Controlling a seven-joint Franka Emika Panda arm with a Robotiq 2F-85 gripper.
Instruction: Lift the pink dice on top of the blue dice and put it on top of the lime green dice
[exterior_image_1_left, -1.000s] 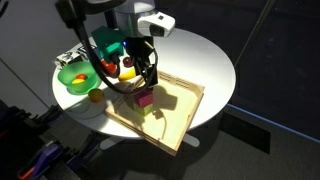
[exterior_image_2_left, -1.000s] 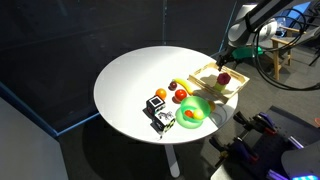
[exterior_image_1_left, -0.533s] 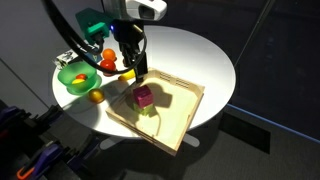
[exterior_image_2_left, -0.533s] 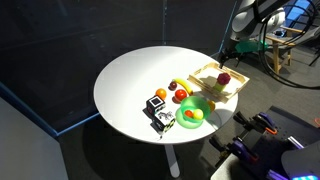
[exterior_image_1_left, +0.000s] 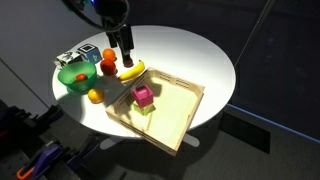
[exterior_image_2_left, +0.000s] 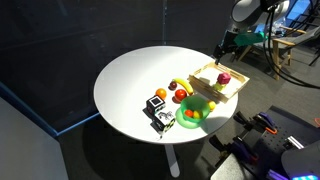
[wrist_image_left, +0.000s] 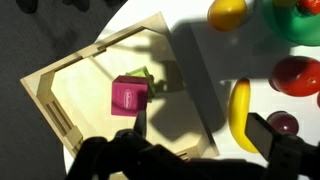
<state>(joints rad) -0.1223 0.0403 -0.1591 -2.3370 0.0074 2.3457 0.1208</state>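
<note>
Pink dice (wrist_image_left: 128, 96) sits stacked on the lime green dice (wrist_image_left: 143, 75) inside the wooden tray (wrist_image_left: 70, 110), leaving the hand (exterior_image_1_left: 123, 58) wide and empty above, the placement apparently done.

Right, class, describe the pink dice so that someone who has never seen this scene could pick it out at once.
Start at the round white table and find the shallow wooden tray near its edge. Inside the tray sits the pink dice, stacked on a lime green dice that peeks out beneath it. It is the only magenta cube there; the nearby banana lies outside the tray.
</note>
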